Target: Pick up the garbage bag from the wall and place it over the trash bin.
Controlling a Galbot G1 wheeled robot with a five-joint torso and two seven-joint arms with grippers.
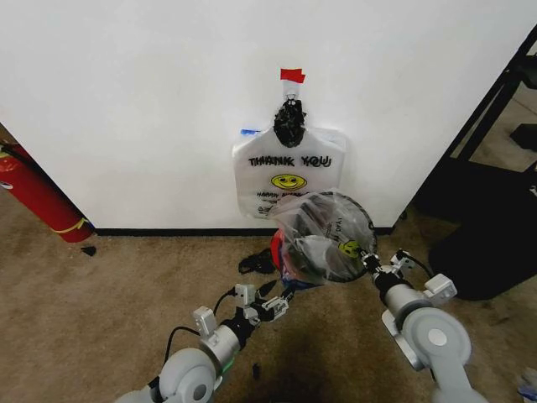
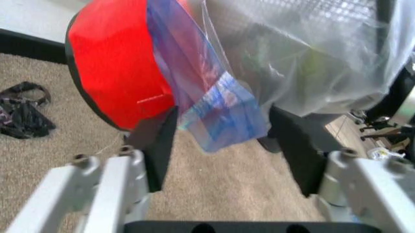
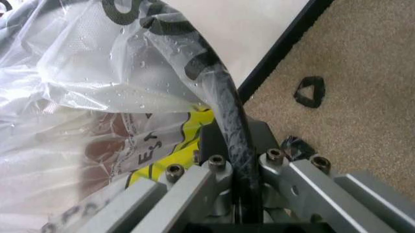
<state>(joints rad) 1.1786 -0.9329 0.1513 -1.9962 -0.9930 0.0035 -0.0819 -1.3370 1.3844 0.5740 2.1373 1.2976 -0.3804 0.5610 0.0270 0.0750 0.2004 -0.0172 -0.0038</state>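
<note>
The garbage bag [image 1: 323, 235], translucent with black print and a yellow smiley, is draped over the mouth of the trash bin [image 1: 277, 245], which is held tipped above the carpet in front of the wall. Its red base [image 2: 116, 63] faces my left gripper. My right gripper [image 1: 367, 259] is shut on the bin's black rim [image 3: 227, 97], with the bag's film [image 3: 84, 63] wrapped over it. My left gripper [image 1: 281, 300] is open, its dark pads [image 2: 155, 141] either side of a hanging blue patch [image 2: 220, 116] of the bag without touching it.
A second smiley bag [image 1: 289, 172] hangs on the white wall from a black clump under red tape [image 1: 292, 75]. A red fire extinguisher [image 1: 38, 197] leans at the far left. A black scrap [image 1: 252, 264] lies on the carpet, and dark furniture [image 1: 495, 227] stands at the right.
</note>
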